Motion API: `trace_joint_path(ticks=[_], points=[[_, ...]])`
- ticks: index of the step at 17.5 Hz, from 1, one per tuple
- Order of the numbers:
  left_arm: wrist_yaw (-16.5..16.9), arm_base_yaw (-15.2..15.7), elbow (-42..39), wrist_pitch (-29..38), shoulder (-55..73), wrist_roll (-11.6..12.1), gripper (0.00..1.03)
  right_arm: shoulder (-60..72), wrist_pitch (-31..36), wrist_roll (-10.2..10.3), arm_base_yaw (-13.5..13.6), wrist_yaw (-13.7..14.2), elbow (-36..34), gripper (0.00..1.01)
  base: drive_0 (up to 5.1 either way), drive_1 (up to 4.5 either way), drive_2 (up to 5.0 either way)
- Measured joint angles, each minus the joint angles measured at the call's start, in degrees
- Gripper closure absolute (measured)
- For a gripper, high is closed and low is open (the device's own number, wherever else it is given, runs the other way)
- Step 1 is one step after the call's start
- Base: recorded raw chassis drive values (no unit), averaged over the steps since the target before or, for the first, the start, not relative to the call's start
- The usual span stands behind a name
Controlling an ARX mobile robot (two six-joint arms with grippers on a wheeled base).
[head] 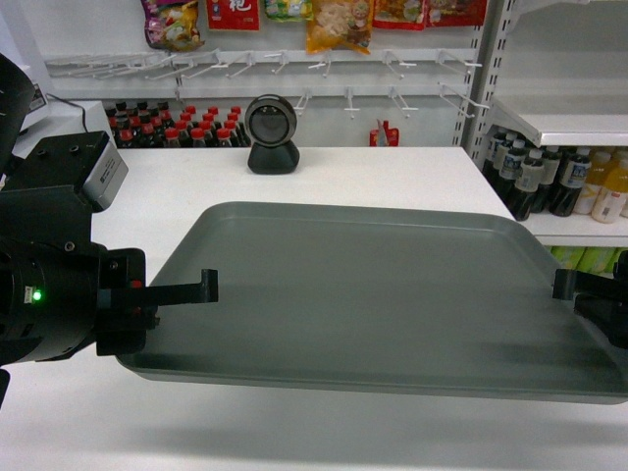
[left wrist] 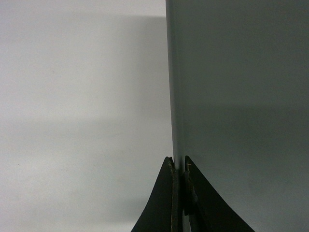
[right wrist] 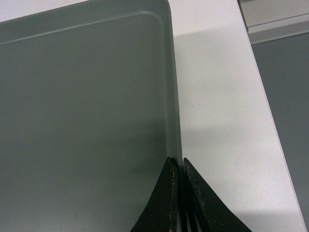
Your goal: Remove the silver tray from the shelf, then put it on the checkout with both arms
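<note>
The silver tray (head: 373,294) is a large grey-green rectangle held level a little above the white checkout (head: 392,172); its shadow falls on the counter below. My left gripper (head: 201,290) is shut on the tray's left rim (left wrist: 175,121); its jaws (left wrist: 178,162) pinch the edge. At the tray's right rim (right wrist: 176,121) my right gripper (head: 567,285) is shut the same way, jaws (right wrist: 177,162) closed on the edge. The tray (right wrist: 82,121) is bare. The shelf it came from is out of view.
A black round scanner (head: 268,134) stands at the back of the counter. Behind it are bottles (head: 177,128) and hooks with snack bags (head: 339,25). A shelf unit with drink bottles (head: 559,182) stands on the right. The counter's right edge (right wrist: 270,121) lies close to the tray.
</note>
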Motion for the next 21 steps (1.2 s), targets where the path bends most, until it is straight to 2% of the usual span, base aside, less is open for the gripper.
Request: trace_joint_path(ticks=[1, 2, 3, 4, 5, 6, 7, 10, 12, 15, 18, 20, 21], points=[[-0.28, -0.02, 0.02, -0.09, 0.0, -0.17, 1.0, 0.0, 0.04, 0.0, 0.0, 0.0, 0.0, 0.98, 0.0, 0.0, 0.0], [-6.21, -1.49, 1.36, -2.71, 0.81, -2.6, 1.0, 1.18, 8.66, -2.8, -0.35, -3.48, -1.88, 0.98, 0.0, 0.0, 0.0], [-13.42, -2.19, 3.19, -2.19, 3.28, -5.18, 1.0, 4.17, 16.46, -8.04, -0.24, -6.91, -1.97, 0.98, 0.0, 0.0, 0.0], [-15.54, -2.14, 5.01, 0.24, 5.92, -5.31, 0.99, 7.15, 20.24, -11.41, 0.11, -7.43, -0.26, 0.98, 0.0, 0.0, 0.0], [-15.76, -1.77, 7.08, 1.33, 8.28, -4.79, 0.99, 9.29, 21.46, -14.16, 0.39, -6.6, 1.97, 0.98, 0.0, 0.0, 0.0], [-15.39, -0.81, 9.66, 2.86, 11.15, -3.72, 0.99, 11.54, 21.4, -15.96, 0.79, -5.9, 5.16, 0.98, 0.0, 0.0, 0.0], [-14.23, 0.37, 12.24, 3.58, 13.9, -2.45, 0.99, 13.94, 20.87, -16.92, 1.25, -4.7, 8.37, 0.98, 0.0, 0.0, 0.0], [-12.33, 3.82, 18.34, 7.43, 22.56, 2.29, 0.99, 23.56, 20.24, -17.62, 3.5, -1.36, 17.86, 0.98, 0.0, 0.0, 0.0], [-12.17, 5.03, 21.22, 8.61, 27.58, 4.33, 0.99, 29.22, 19.47, -18.56, 4.46, -0.35, 23.41, 0.98, 0.0, 0.0, 0.0], [-11.72, 6.05, 23.85, 7.32, 32.04, 4.72, 0.99, 35.39, 16.22, -21.05, 5.46, 0.94, 29.68, 0.98, 0.0, 0.0, 0.0], [-10.25, 6.47, 25.7, 5.53, 35.23, 4.72, 0.99, 38.27, 8.98, -20.5, 6.14, 2.95, 33.64, 0.98, 0.0, 0.0, 0.0], [-9.14, 6.75, 27.98, 5.2, 36.63, 4.76, 0.99, 39.12, 7.74, -19.67, 6.34, 4.07, 35.63, 0.98, 0.0, 0.0, 0.0], [-9.16, 6.82, 28.63, 4.96, 37.11, 4.31, 0.92, 39.41, 6.64, -19.5, 6.34, 3.93, 36.35, 0.94, 0.0, 0.0, 0.0]])
